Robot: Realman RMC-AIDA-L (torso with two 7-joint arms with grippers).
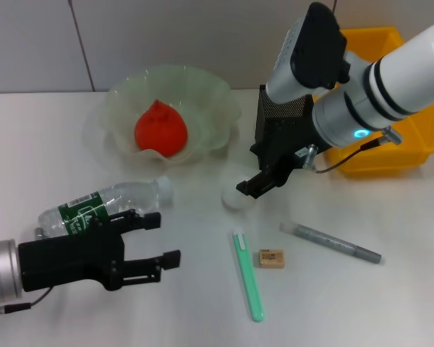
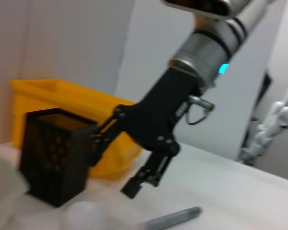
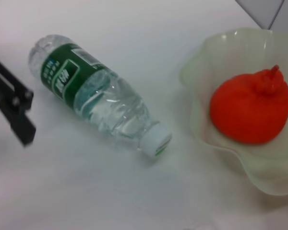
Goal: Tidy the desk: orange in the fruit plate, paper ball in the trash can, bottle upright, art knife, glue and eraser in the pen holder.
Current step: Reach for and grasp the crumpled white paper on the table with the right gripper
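1. The orange [image 1: 160,129] sits inside the fruit plate [image 1: 217,101], toward the middle of the bowl — this part of the task looks done.

2. The bottle [image 1: 101,206] lies on its side on the tabletop [image 1: 362,303], in front of the fruit plate, its white cap pointing toward the middle of the tabletop. It has yet to be stood upright.

3. The left gripper [image 1: 158,240] hovers just beside the bottle's near side, its fingers spread and holding nothing. I judge it is placed to take the bottle, though no contact shows.

4. The paper ball [image 1: 233,199] — a small whitish lump — rests on the tabletop in front of the pen holder [image 1: 283,116], not in the trash can [image 1: 401,155]. The right gripper [image 1: 264,179] hangs just above it, fingers wide apart with nothing between them; this step seems to be the one in hand for that arm.

5. The eraser [image 1: 270,258] lies on the tabletop between a green stick-shaped item [image 1: 248,278] and a grey pen-shaped item [image 1: 331,242]. These two are probably the art knife and the glue, but I cannot tell which is which. All three are outside the pen holder.

6. The trash can stands at the far right, behind the right arm; its inside is mostly hidden.

7. By my judgement one step of the task is finished and the rest remains.
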